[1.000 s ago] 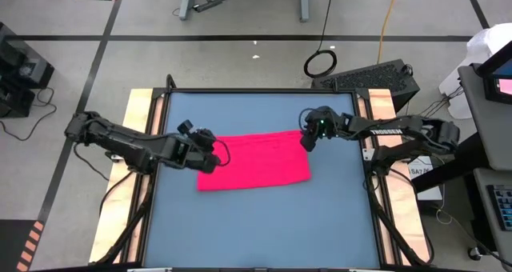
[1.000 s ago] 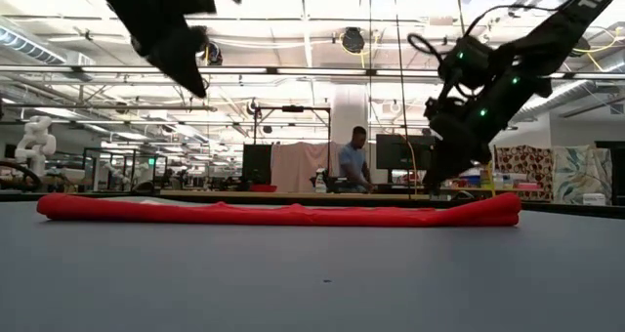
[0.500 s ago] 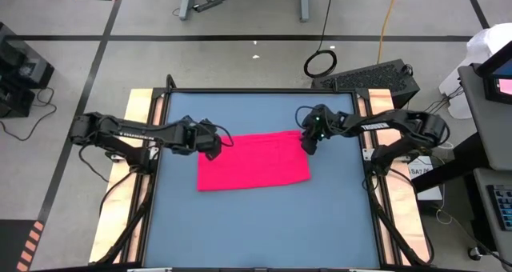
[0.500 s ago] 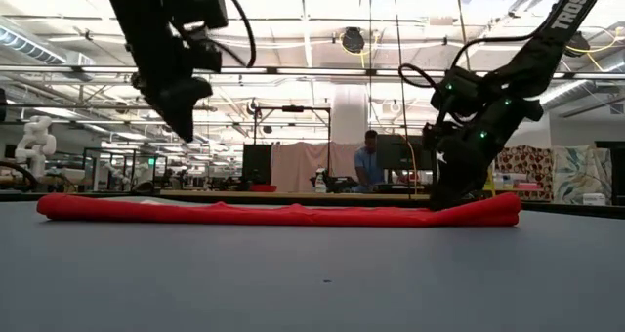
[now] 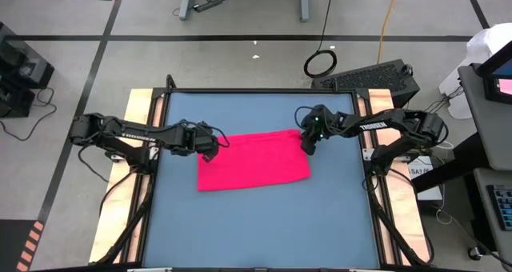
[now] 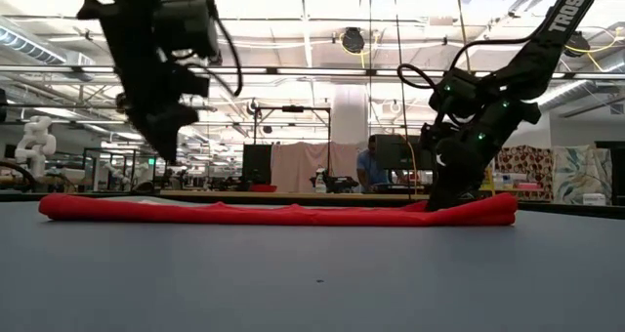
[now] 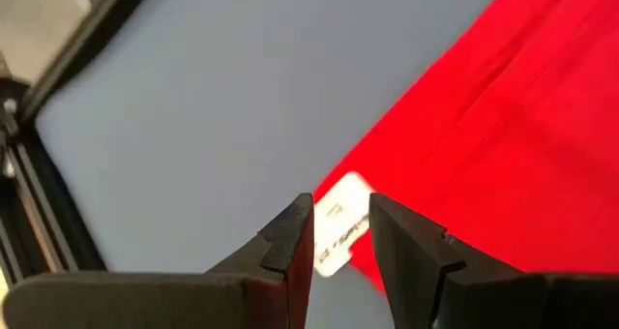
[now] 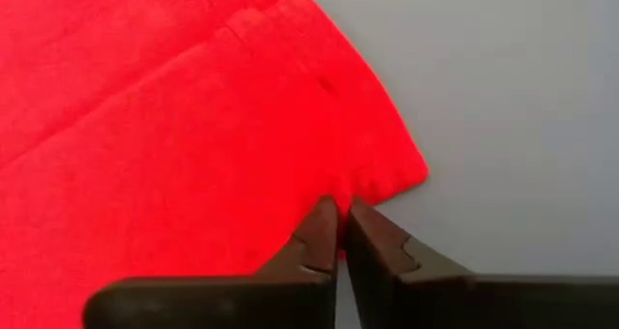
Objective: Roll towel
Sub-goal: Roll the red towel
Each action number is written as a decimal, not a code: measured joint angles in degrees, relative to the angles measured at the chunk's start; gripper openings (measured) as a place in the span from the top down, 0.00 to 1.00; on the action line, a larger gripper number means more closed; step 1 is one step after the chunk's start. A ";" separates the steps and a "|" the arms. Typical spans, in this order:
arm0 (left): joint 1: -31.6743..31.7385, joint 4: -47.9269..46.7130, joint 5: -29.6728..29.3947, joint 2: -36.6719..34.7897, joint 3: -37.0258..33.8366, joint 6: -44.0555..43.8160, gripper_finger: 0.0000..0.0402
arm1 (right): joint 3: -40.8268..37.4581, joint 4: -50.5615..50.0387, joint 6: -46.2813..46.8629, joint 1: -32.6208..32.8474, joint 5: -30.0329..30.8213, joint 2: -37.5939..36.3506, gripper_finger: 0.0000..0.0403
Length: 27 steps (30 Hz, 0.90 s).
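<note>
Print on white tag (image 7: 338,234) blurred, unreadable, partly hidden behind left gripper (image 7: 340,213) fingers. Towel (image 8: 174,126) cut off at wrist frames' edges. Distant person (image 6: 370,166) too small to make out.

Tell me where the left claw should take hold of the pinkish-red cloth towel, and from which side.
Grip the pinkish-red cloth towel at its far left corner, by the small white tag, coming down from above. The towel lies flat on the blue tabletop, so only an edge can be pinched. The left claw hovers there, open; the right claw sits pinched at the opposite far corner.
</note>
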 joint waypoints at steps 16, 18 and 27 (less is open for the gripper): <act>-1.78 8.04 7.16 0.00 -4.33 -3.88 0.73 | -0.15 -4.71 -4.38 0.66 -0.57 -3.69 0.68; -1.84 8.52 7.09 0.00 -4.33 -4.23 0.73 | -0.13 -5.65 -5.94 0.66 -0.25 -5.55 0.69; -1.84 10.04 5.39 0.00 -4.33 -4.30 0.73 | -0.13 -7.78 -4.74 0.57 1.78 -6.58 0.80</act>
